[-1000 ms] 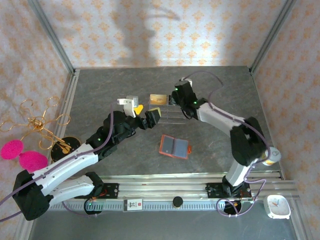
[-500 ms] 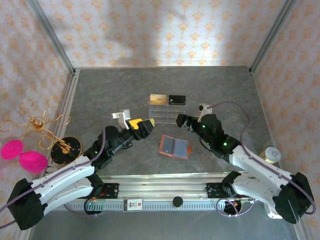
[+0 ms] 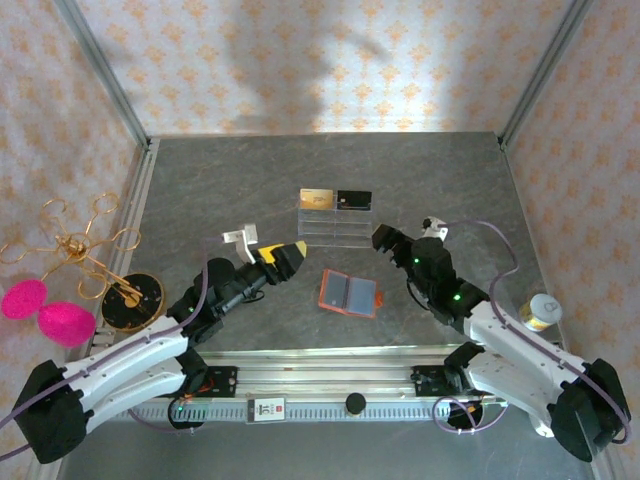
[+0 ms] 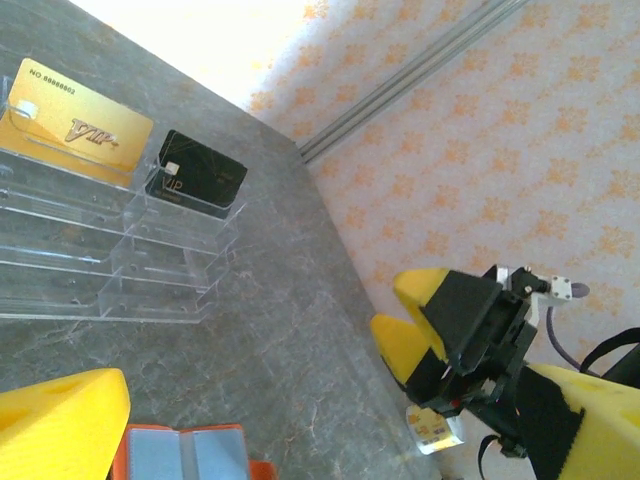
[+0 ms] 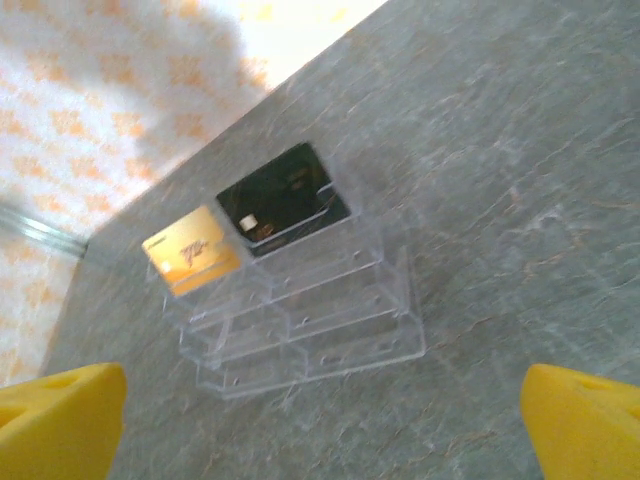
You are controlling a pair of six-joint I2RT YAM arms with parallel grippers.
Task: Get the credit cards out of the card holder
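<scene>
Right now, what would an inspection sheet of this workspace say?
Surface: grey stone-look table.
Job's things: wallet lies open, no card seen inside; gold card and black card stand side by side in the clear rack's back tier.
Clutter: wire stand with pink puffs at left; tin at right.
Pincers: left pincer and right pincer open, empty, either side of the wallet.
Cables: purple cable arcs above the right arm.
Surroundings: patterned walls, metal frame.
</scene>
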